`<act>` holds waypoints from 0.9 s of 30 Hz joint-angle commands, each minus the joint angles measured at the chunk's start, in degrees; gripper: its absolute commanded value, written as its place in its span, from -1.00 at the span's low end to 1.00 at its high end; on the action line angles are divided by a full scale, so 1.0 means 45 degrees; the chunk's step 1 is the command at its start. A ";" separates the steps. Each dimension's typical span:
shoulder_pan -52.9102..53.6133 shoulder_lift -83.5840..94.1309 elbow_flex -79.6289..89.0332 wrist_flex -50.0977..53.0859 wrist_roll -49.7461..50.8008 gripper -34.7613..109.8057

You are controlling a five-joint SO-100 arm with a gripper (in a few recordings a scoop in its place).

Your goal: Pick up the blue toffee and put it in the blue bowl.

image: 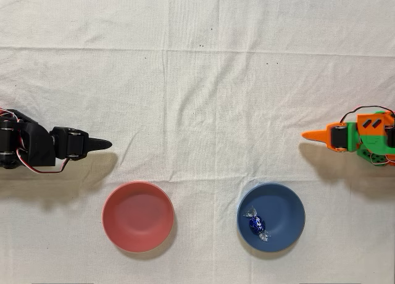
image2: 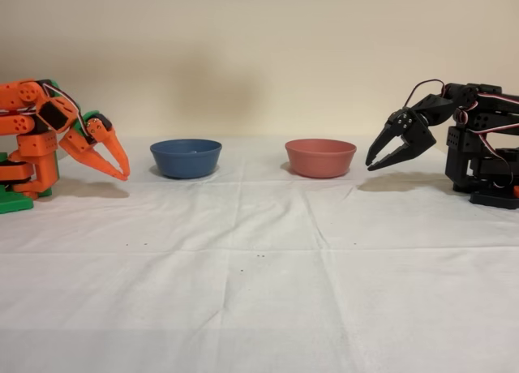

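Toffee [image: 255, 223] lies inside the blue bowl [image: 290, 205], left of the bowl's centre in the overhead view, well apart from my gripper [image: 307, 135], which holds nothing. My gripper [image2: 123, 176] hangs just above the white cloth [image2: 259, 267] in the fixed view, its two orange fingers meeting at the tips, with the blue bowl [image2: 186, 160] just to its right. A red bowl [image2: 320, 159] sits beyond that, and the idle black arm [image2: 478, 142] stands farthest from me.
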 commanded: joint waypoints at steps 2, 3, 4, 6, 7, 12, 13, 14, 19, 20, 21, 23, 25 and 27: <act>0.0254 0.0195 -0.0215 0.0762 -0.0039 -0.52; 0.0352 0.0195 -0.0215 0.0762 0.0000 -0.52; 0.0410 0.0195 -0.0215 0.0762 0.0020 -0.52; 0.0410 0.0195 -0.0215 0.0762 0.0000 -0.52; 0.0391 0.0195 -0.0215 0.0762 0.0000 -0.52; 0.0352 0.0195 -0.0215 0.0762 0.0000 -0.52; 0.0352 0.0195 -0.0215 0.0762 0.0000 -0.52; 0.0352 0.0195 -0.0215 0.0762 0.0000 -0.52; 0.0352 0.0195 -0.0215 0.0762 0.0000 -0.52; 0.0352 0.0195 -0.0215 0.0762 0.0000 -0.52; 0.0352 0.0195 -0.0215 0.0762 0.0000 -0.52; 0.0352 0.0195 -0.0215 0.0762 0.0000 -0.52; 0.0352 0.0195 -0.0215 0.0762 0.0000 -0.52; 0.0352 0.0195 -0.0215 0.0762 0.0000 -0.52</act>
